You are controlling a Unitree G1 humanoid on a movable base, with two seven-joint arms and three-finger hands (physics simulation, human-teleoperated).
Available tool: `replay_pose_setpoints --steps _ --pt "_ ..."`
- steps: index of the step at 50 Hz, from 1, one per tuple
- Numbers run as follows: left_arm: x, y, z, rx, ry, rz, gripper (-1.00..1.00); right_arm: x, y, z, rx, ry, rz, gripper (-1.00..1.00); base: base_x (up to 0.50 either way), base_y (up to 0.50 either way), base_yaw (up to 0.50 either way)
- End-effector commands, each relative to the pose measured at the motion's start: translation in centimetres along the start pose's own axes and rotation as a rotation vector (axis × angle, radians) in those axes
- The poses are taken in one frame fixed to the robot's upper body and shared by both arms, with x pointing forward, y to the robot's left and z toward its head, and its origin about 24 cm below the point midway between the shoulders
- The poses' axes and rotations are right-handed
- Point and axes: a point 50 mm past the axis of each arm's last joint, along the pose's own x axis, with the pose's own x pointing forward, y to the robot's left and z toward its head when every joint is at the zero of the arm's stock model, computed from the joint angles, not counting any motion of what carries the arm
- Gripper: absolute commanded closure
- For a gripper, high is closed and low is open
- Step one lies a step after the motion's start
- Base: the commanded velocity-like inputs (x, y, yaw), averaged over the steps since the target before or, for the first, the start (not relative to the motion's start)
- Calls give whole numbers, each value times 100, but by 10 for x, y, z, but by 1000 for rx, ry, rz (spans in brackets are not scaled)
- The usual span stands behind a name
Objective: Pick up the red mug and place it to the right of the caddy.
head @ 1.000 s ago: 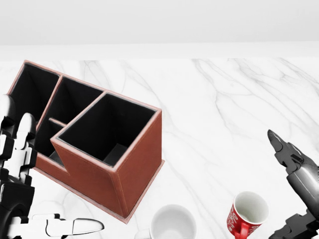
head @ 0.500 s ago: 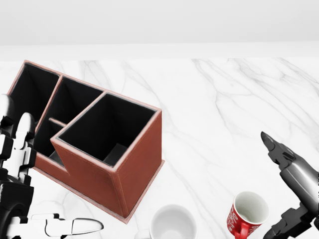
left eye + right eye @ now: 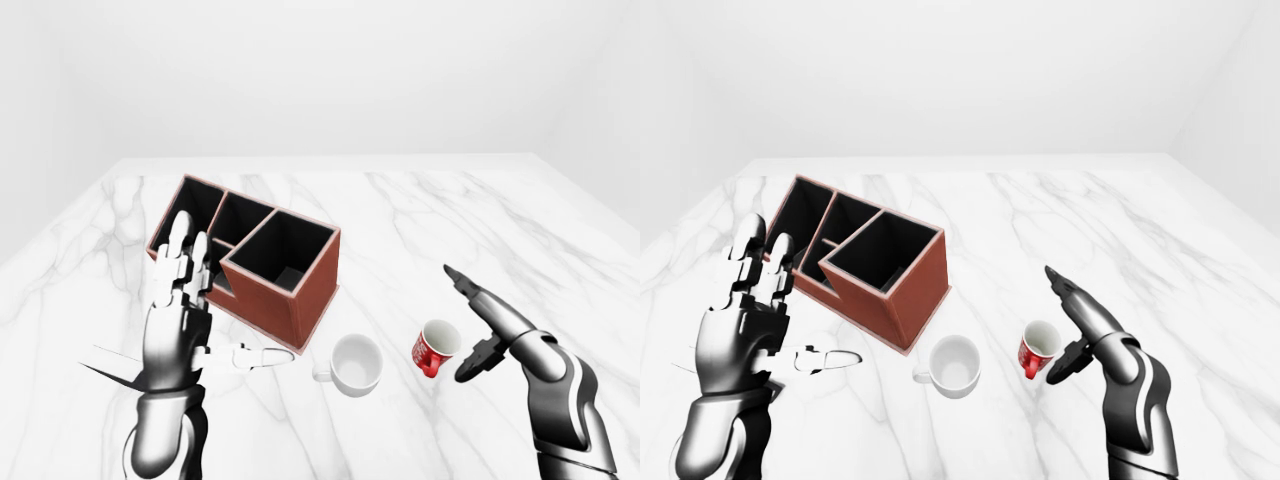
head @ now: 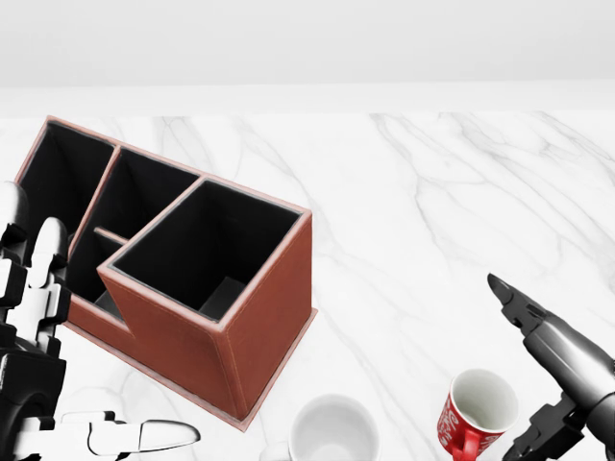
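Note:
The red mug [image 3: 434, 346] stands upright on the marble table, white inside, also seen in the head view [image 4: 477, 412]. The brown caddy [image 3: 250, 258] with black compartments sits to its left, beyond a white mug. My right hand [image 3: 474, 322] is open just right of the red mug, fingers stretched out, thumb low beside the mug, not closed on it. My left hand [image 3: 185, 300] is open and raised, fingers up, at the caddy's left side, holding nothing.
A white mug [image 3: 354, 364] stands between the caddy and the red mug. The marble table [image 3: 420, 220] stretches wide to the right of and above the caddy. White walls stand behind.
My right hand has moved left and a little down in the head view, closer to the red mug. The left hand, mugs and caddy have not moved.

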Motion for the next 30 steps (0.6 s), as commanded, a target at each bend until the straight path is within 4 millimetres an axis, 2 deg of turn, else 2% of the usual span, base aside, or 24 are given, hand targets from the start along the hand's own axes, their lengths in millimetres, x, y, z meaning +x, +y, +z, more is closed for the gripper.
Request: replay_pose_setpoints --steps 1,10,12,20,30 --pt "0 0 0 1 -1 -1 -100 11 12 -12 43 37 77 -100 0 0 0" --pt "0 -1 2 2 -7 -4 -100 24 17 -10 47 30 99 -100 0 0 0" --pt "0 0 1 0 -3 -3 -100 23 16 -5 34 14 102 -100 0 0 0" --pt "0 1 0 0 1 0 -100 23 14 -7 28 22 98 -100 0 0 0" --pt "0 0 0 0 -1 -1 -100 27 17 -23 71 71 105 -100 0 0 0"
